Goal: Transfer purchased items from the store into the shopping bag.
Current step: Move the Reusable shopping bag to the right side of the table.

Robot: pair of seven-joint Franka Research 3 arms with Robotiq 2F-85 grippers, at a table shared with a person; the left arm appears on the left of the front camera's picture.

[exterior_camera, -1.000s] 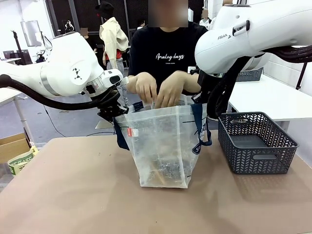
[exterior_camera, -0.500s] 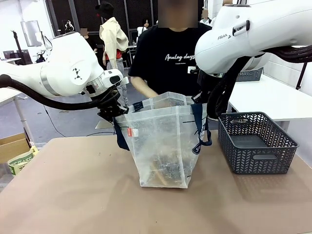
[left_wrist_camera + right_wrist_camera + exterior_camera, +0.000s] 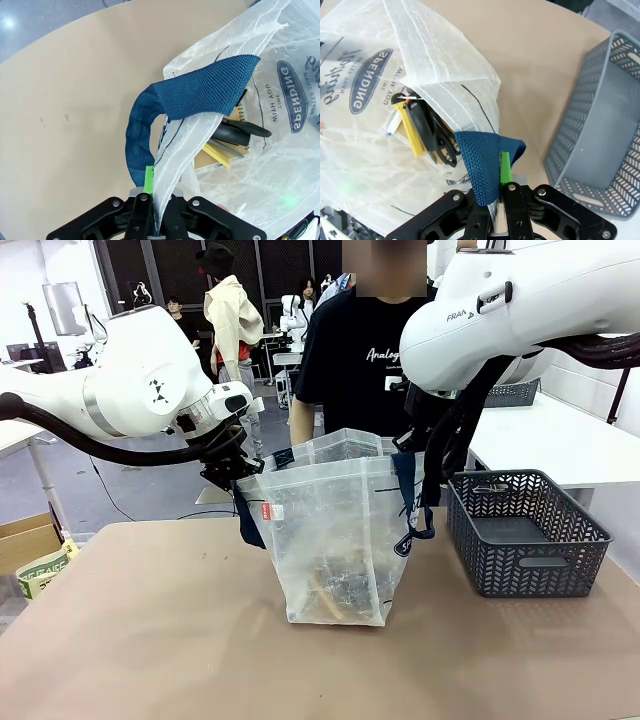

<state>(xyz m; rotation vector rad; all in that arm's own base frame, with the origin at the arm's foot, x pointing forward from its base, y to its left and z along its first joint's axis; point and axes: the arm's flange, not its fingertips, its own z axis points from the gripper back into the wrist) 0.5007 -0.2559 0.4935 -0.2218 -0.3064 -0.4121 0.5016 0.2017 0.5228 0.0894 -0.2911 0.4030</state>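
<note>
Clamping shopping bag (image 3: 335,530) | left tool (image 3: 151,195), right tool (image 3: 496,187) | purchased items (image 3: 235,127) half-hidden

translucent crinkly plastic shopping bag (image 3: 330,530), coarse woven cloth handles (image 3: 200,90), matt plastic lattice basket (image 3: 525,560), smooth matt table (image 3: 150,640).

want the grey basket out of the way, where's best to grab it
Probably the top rim of the grey basket, on the near wall above its handle slot, coming straight down. It stands upright, open-topped with thin walls, so one finger fits inside and one outside, and that wall is well clear of the shopping bag.
</note>
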